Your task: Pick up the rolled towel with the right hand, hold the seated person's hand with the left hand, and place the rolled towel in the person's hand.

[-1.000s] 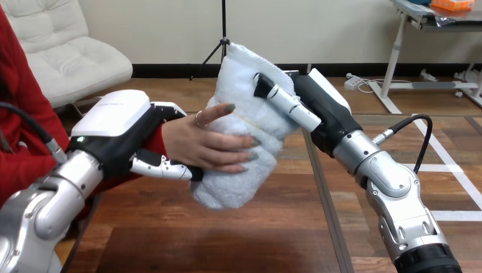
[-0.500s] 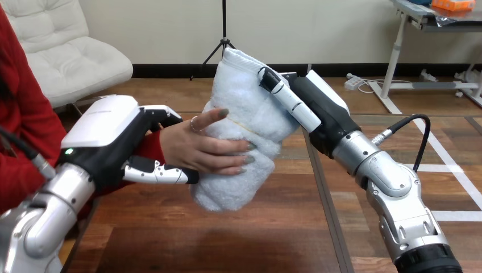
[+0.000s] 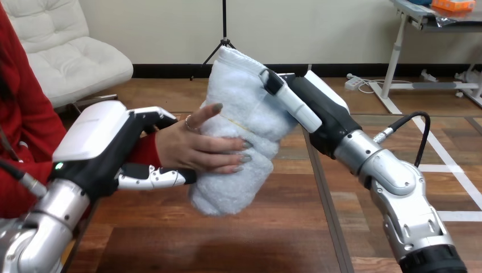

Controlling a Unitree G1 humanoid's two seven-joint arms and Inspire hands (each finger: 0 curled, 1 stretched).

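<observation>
A white rolled towel (image 3: 239, 114) stands nearly upright above the wooden table (image 3: 227, 239), leaning left at its bottom. My right hand (image 3: 310, 105) is shut on its upper right side, thumb across the front. The person's hand (image 3: 196, 145) lies against the towel's left face, fingers stretched across it and thumb raised. My left hand (image 3: 108, 148) is half open around the person's wrist, thumb under it and fingers over the top.
A dark seam (image 3: 324, 199) runs down the table between its two boards. The person's red sleeve (image 3: 23, 131) fills the left edge.
The towel, my right hand and the person's hand have shifted slightly left. My left hand has drawn left with the wrist in it.
</observation>
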